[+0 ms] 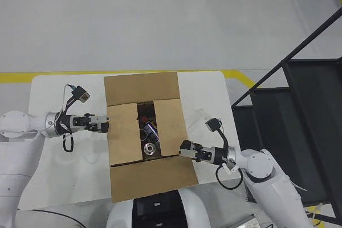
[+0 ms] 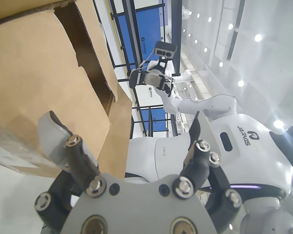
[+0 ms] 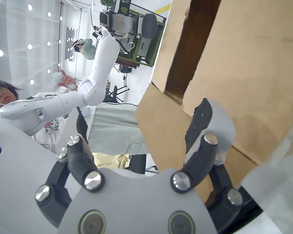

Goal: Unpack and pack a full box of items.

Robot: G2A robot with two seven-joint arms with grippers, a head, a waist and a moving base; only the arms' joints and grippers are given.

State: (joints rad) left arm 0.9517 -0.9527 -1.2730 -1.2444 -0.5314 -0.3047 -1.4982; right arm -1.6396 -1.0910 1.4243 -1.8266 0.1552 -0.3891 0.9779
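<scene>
Grey floor (image 1: 159, 34) with a yellow line (image 1: 45, 75) lies beyond the white counter (image 1: 62, 171), and dark stairs (image 1: 308, 114) stand off its right edge. An open cardboard box (image 1: 141, 88) sits mid-counter with its far and near flaps folded out and its two side flaps folded in over the top. The far flap reaches the counter's far edge and the near flap (image 1: 154, 179) lies toward its near edge. Between the two side flaps a narrow opening shows the items (image 1: 150, 149) packed inside, among them a round metallic piece and some dark pieces, too small to tell apart.

The left arm (image 1: 57, 122) lies across the counter's left half, and the left jaws meet the outer edge of the box's left flap (image 1: 124, 134). In the left wrist view they stand wide open with nothing between them. One finger (image 2: 52, 132) is close against the box's side; whether it touches I cannot tell.

The right arm (image 1: 228, 154) comes in from the counter's near right corner, and the right jaws are at the near corner of the right flap (image 1: 170, 128). In the right wrist view they are spread wide and hold nothing, with one finger (image 3: 210, 120) in front of the cardboard.
</scene>
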